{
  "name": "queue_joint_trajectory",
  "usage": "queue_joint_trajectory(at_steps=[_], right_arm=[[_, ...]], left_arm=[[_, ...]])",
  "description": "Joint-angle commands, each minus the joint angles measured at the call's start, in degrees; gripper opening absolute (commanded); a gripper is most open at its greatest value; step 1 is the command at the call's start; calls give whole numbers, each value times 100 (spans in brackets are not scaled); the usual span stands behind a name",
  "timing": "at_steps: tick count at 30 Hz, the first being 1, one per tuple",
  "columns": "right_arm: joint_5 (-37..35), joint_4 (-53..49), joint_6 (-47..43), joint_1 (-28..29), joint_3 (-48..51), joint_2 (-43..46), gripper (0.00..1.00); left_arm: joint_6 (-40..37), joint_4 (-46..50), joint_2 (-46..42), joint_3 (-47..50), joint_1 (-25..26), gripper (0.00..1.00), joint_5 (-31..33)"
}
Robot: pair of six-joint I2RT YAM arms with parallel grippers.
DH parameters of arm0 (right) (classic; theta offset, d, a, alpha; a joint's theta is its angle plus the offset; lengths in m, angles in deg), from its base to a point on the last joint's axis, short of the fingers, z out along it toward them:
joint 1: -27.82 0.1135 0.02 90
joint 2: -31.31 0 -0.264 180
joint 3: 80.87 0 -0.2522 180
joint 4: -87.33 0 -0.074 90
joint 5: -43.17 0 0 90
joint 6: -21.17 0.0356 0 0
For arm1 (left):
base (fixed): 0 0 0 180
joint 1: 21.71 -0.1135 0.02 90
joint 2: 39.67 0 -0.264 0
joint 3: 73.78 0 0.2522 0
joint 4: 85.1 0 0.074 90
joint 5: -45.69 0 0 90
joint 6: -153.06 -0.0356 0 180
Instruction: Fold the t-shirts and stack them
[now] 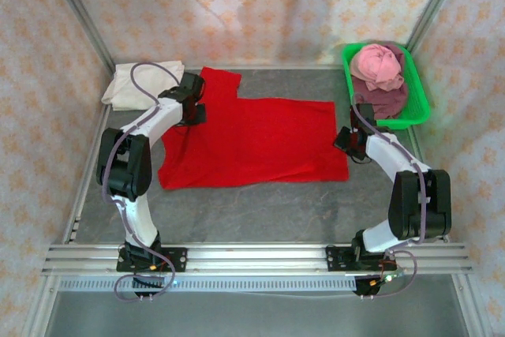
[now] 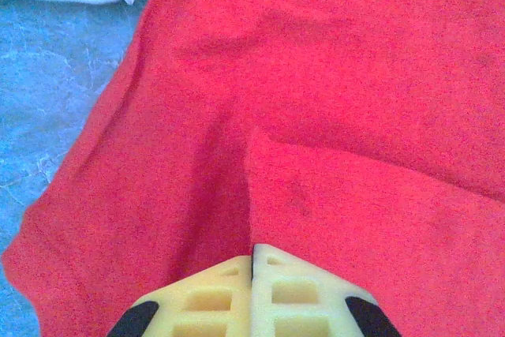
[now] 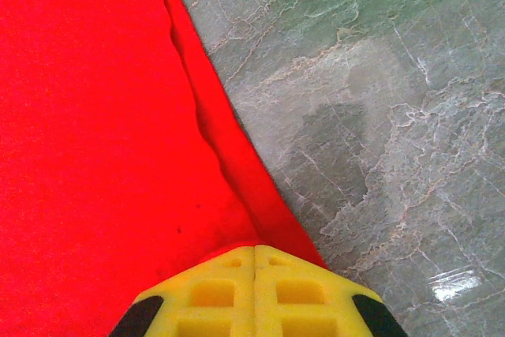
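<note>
From above, at about ten o'clock on the grey table (image 1: 237,215), we see a cream-white t-shirt (image 1: 136,84) lying folded in the back corner. Just to its right, the left gripper (image 1: 194,110) sits on the ten o'clock corner of the red t-shirt (image 1: 260,144). That shirt is spread flat across the middle of the table, with one sleeve reaching toward twelve o'clock. In the left wrist view the yellow fingers (image 2: 237,278) are pressed together and a raised crease of red cloth runs straight into the seam between them. We read the left gripper as clamped on the red t-shirt (the white cloth shows at eleven o'clock of that view). Moving on, the right gripper (image 1: 348,141) meets the shirt's three o'clock edge. Its wrist view shows the fingers closed tight with the red hem tucked in at their tips, and bare table to the right. Farthest right, at two o'clock, a green tray (image 1: 394,123) holds a bundled pink t-shirt (image 1: 377,65) resting on a maroon t-shirt (image 1: 384,102).
</note>
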Motion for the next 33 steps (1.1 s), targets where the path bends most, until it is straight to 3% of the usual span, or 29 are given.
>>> queue_joint_trajectory(at_steps=[1, 12, 22, 30, 31, 33], right_arm=[[-115, -92, 65, 45, -150, 203, 0], [-183, 83, 42, 131, -242, 50, 0], [-748, 452, 8, 132, -381, -404, 0], [-526, 695, 27, 139, -721, -938, 0], [-542, 674, 59, 141, -774, -992, 0], [-558, 633, 107, 141, -837, -1026, 14]], left_arm=[[-176, 264, -104, -233, -139, 0, 386], [-310, 406, 25, -517, -234, 0, 582], [-396, 467, 466, -854, -296, 0, 793], [-468, 526, 722, -1115, -317, 0, 886], [-510, 541, 769, -1193, -322, 12, 858], [-544, 579, 784, -1313, -317, 38, 835]])
